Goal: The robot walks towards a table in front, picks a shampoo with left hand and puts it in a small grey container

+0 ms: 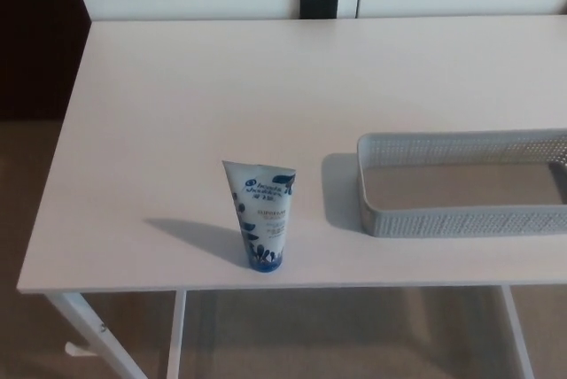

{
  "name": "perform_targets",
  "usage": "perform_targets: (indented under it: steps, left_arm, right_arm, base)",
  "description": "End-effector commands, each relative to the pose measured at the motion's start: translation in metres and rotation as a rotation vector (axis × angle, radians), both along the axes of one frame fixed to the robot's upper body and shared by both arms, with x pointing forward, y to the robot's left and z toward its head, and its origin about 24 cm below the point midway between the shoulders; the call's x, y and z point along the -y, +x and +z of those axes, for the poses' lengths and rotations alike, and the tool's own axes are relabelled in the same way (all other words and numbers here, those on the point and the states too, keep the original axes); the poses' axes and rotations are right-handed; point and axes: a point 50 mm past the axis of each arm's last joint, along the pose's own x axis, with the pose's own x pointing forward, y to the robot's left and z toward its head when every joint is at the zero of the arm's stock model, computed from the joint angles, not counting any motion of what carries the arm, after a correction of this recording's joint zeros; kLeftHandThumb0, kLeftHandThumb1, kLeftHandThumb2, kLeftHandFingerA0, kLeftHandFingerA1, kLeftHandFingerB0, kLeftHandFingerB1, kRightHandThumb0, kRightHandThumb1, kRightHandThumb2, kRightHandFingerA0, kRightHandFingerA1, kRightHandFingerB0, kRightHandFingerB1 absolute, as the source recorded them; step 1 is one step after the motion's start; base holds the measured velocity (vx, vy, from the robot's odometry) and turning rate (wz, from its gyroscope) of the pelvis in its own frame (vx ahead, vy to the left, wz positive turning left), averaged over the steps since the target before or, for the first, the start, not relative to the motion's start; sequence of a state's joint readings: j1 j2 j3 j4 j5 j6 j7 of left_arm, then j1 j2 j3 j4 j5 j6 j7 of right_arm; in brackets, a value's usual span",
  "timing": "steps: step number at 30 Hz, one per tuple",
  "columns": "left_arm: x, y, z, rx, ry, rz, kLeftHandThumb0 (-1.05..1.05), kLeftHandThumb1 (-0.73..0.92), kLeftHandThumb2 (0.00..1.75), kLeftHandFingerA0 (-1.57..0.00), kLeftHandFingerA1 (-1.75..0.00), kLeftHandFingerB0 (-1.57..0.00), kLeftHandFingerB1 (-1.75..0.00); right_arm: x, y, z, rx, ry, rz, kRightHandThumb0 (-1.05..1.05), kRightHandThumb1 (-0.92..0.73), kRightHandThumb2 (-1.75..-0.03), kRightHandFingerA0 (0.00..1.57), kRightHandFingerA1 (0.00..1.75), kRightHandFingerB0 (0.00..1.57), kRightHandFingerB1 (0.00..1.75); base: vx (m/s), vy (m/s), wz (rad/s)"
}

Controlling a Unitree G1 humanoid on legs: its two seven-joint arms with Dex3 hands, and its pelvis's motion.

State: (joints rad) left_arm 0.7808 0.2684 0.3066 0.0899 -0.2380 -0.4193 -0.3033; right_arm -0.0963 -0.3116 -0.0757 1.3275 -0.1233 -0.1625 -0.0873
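Observation:
A white and blue shampoo tube (263,213) stands upright on its cap near the front edge of the white table (230,87). To its right lies a shallow grey perforated container (461,219), empty, running off the picture's right edge. Neither of my hands shows in the head view.
The table's front edge (266,288) runs across the lower picture, with white legs (89,330) below it over a tan floor. A small black object (319,0) stands behind the table's far edge against a white wall. Dark space lies to the left.

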Motion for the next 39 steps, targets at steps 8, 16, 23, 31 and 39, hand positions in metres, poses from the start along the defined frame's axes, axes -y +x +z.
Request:
perform_targets:
  steps: [8,16,23,31,39]
  left_arm:
    - [0.053,0.047,0.144,0.459,-0.092,-0.443,-0.3,0.49,0.6,-0.14,-0.38,-0.15,-0.31]
    - [0.071,0.1,0.137,0.436,-0.122,-0.557,-0.2,0.53,0.97,-0.05,-0.53,0.0,-0.49]
    - [0.078,0.148,0.117,0.367,-0.026,-0.565,-0.29,0.51,0.58,-0.14,-0.39,-0.16,-0.29]
    - [0.08,0.182,0.102,0.303,0.052,-0.564,-0.3,0.5,0.59,-0.15,-0.39,-0.16,-0.29]
    - [0.084,0.193,0.091,0.276,0.056,-0.553,-0.35,0.49,0.59,-0.16,-0.39,-0.15,-0.3]
  right_arm:
    - [0.005,-0.017,-0.003,-0.067,-0.022,-0.001,-0.3,-0.66,-0.59,0.78,0.52,0.61,0.43]
    - [0.004,-0.02,-0.004,-0.071,-0.013,-0.002,-0.32,-0.68,-0.59,0.77,0.51,0.6,0.42]
    - [0.004,-0.022,-0.005,-0.077,-0.011,-0.01,-0.32,-0.68,-0.59,0.77,0.52,0.6,0.43]
    - [0.0,-0.018,-0.006,-0.082,-0.008,0.001,-0.31,-0.68,-0.59,0.78,0.51,0.6,0.42]
    - [0.0,-0.012,-0.004,-0.077,-0.013,0.027,-0.31,-0.7,-0.61,0.77,0.51,0.6,0.43]
  base:
    - [0.0,0.0,0.0]
    - [0.0,0.0,0.0]
    - [0.0,0.0,0.0]
    - [0.0,0.0,0.0]
    - [0.0,0.0,0.0]
